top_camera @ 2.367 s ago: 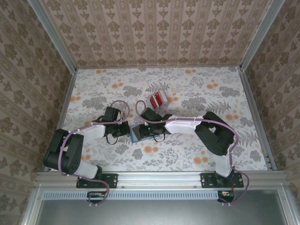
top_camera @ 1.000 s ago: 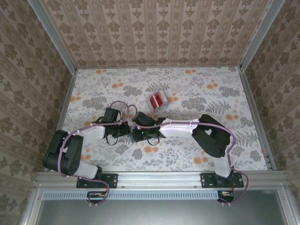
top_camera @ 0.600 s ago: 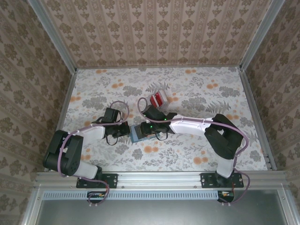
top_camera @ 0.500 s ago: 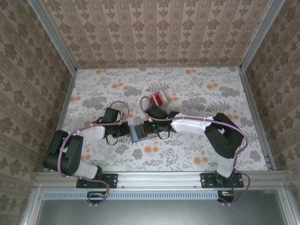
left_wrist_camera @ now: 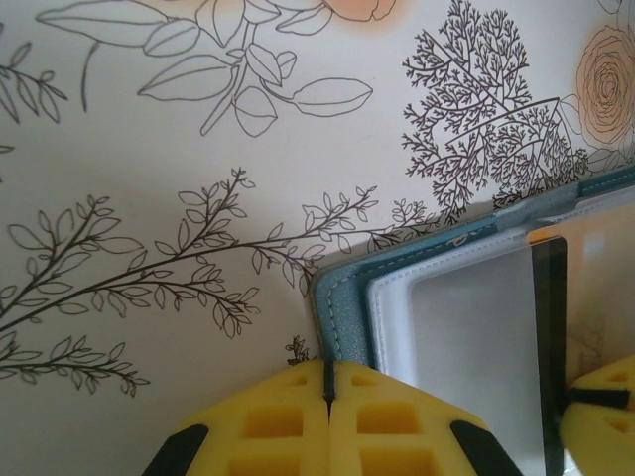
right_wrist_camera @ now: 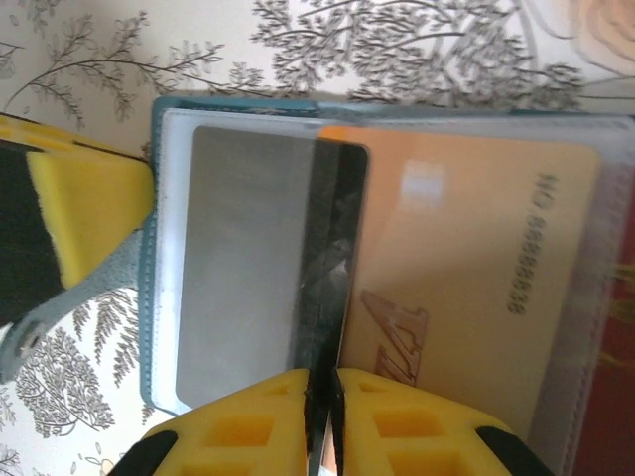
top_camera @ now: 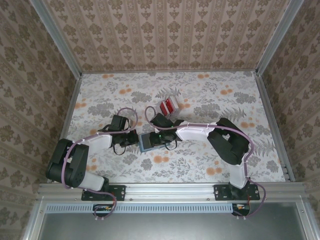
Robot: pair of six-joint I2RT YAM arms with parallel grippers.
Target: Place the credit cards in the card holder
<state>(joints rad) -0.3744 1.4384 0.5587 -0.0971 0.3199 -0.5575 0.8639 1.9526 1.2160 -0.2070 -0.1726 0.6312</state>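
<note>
Floral table [top_camera: 210, 100] holds the open holder [top_camera: 146, 142] at its centre, your left gripper [left_wrist_camera: 327, 382] clenched on its edge, 1 orange card [right_wrist_camera: 466, 258] already pocketed. Your right gripper [right_wrist_camera: 319, 387] pinches what looks like a card [right_wrist_camera: 335, 228] edge-on over the pockets. The red cards [top_camera: 168, 106] behind are still to go, so I judge you are early.
</note>
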